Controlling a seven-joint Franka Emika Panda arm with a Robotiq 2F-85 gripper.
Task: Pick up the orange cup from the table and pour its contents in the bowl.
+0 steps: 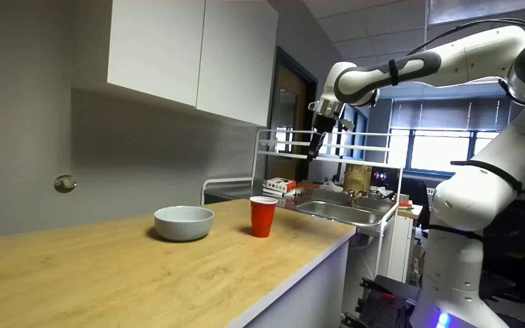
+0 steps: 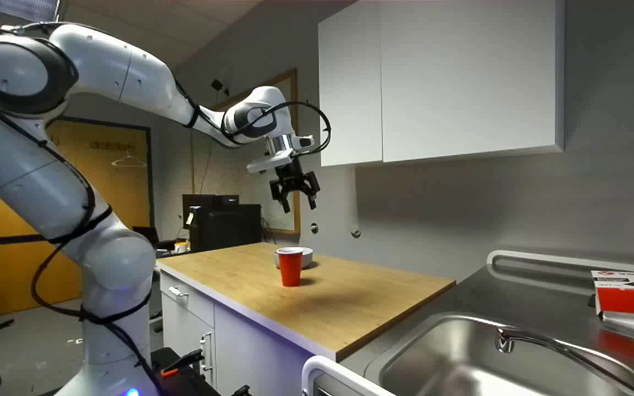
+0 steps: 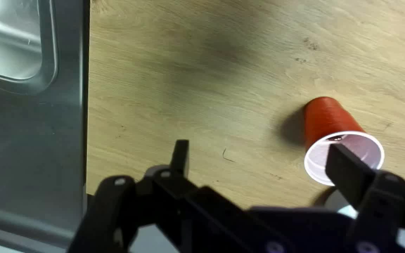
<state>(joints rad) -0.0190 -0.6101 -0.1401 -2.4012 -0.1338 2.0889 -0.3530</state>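
The orange cup (image 1: 263, 217) stands upright on the wood-grain table (image 1: 107, 278) in both exterior views (image 2: 290, 269). In the wrist view the cup (image 3: 327, 117) is at the right, its white inside partly covered by a finger. A small dark bit of the contents (image 3: 335, 138) shows in it. The pale grey bowl (image 1: 183, 223) stands beside the cup, apart from it; in an exterior view the bowl (image 2: 307, 257) is partly behind the cup. In the wrist view fingers mostly hide it. My gripper (image 2: 299, 207) is open and empty, high above the table; its spread fingers also show in the wrist view (image 3: 258, 144).
A metal sink (image 2: 460, 357) adjoins the table's end, with a faucet (image 2: 548, 344) and a red-white box (image 2: 630, 294) beside it. A white cabinet (image 1: 157, 50) hangs on the wall above the table. A white rack (image 1: 326, 159) stands around the sink.
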